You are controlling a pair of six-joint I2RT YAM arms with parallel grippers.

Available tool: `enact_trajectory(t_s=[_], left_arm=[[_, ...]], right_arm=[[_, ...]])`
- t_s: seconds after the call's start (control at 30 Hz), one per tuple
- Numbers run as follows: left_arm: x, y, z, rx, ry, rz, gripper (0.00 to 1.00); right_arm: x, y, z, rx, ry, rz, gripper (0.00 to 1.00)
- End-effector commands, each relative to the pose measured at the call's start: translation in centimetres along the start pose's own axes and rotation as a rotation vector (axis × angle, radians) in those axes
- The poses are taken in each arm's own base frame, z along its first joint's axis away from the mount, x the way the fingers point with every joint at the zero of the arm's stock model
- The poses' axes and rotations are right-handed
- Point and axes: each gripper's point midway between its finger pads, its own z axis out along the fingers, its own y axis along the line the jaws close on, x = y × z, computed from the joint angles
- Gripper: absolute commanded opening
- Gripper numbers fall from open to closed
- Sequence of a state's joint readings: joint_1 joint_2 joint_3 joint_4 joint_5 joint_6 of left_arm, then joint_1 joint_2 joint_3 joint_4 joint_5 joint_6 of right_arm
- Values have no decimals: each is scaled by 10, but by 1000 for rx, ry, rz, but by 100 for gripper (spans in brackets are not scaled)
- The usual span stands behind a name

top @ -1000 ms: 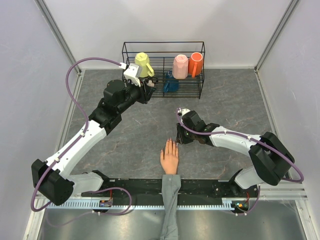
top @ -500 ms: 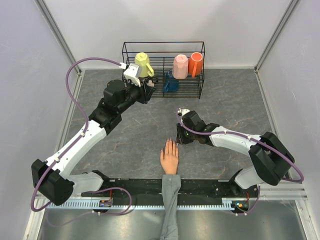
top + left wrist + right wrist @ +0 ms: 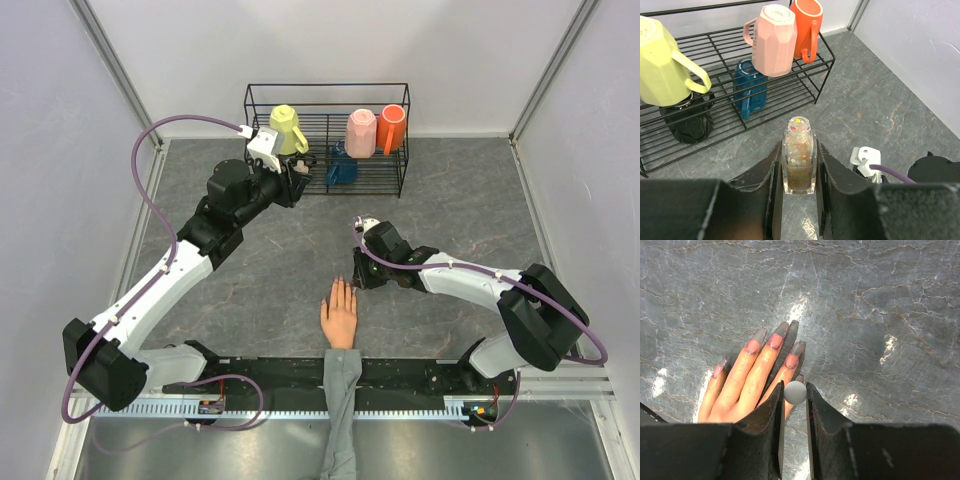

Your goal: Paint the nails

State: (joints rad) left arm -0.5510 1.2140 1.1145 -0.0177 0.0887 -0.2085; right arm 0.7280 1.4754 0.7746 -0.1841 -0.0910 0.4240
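Note:
A peach mannequin hand [image 3: 340, 318] with a grey sleeve lies palm down at the table's near edge. In the right wrist view the hand [image 3: 747, 380] shows pinkish nails [image 3: 775, 341] with darker tips. My right gripper [image 3: 358, 280] is just right of the fingertips. In its wrist view, the right gripper [image 3: 794, 386] is shut on a round grey brush cap [image 3: 795, 392], held over the little finger. My left gripper [image 3: 300, 172] is by the rack. In its wrist view, the left gripper [image 3: 798, 147] is shut on an uncapped glitter polish bottle [image 3: 799, 160], held upright above the table.
A black wire rack [image 3: 330, 86] stands at the back, holding a yellow mug [image 3: 285, 128], a pink mug [image 3: 360, 132], an orange mug [image 3: 391, 128] and a blue mug [image 3: 342, 168]. A black mug [image 3: 687, 120] sits under the yellow one. Walls close in on three sides.

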Motion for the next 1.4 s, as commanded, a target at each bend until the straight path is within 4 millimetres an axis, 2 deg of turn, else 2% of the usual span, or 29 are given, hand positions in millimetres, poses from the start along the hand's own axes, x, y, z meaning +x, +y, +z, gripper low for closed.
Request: enact_trajectory(t_s=[0.0, 0.57, 0.73, 0.9, 1.07, 1.2, 1.3, 1.37], left_arm=[[-28, -7, -10, 22, -76, -25, 2], [-27, -7, -11, 21, -76, -27, 2], [-28, -7, -12, 20, -79, -30, 2], [-30, -8, -13, 22, -83, -28, 2], [-33, -10, -17, 28, -93, -31, 2], [-35, -19, -24, 84, -102, -6, 2], [-36, -36, -35, 189, -114, 71, 2], [-38, -44, -46, 245, -144, 116, 2]], right_arm=[[-1, 2, -5, -13, -6, 12, 0], [-3, 4, -8, -20, -19, 6, 0], [-7, -1, -10, 8, -42, 10, 0], [-20, -5, -15, 46, -87, 8, 0], [-47, -19, -38, 164, -133, -53, 0], [-81, -32, -65, 233, -193, -84, 0], [-107, -26, -85, 211, -233, -92, 0], [-125, -14, -99, 175, -272, -94, 0]])
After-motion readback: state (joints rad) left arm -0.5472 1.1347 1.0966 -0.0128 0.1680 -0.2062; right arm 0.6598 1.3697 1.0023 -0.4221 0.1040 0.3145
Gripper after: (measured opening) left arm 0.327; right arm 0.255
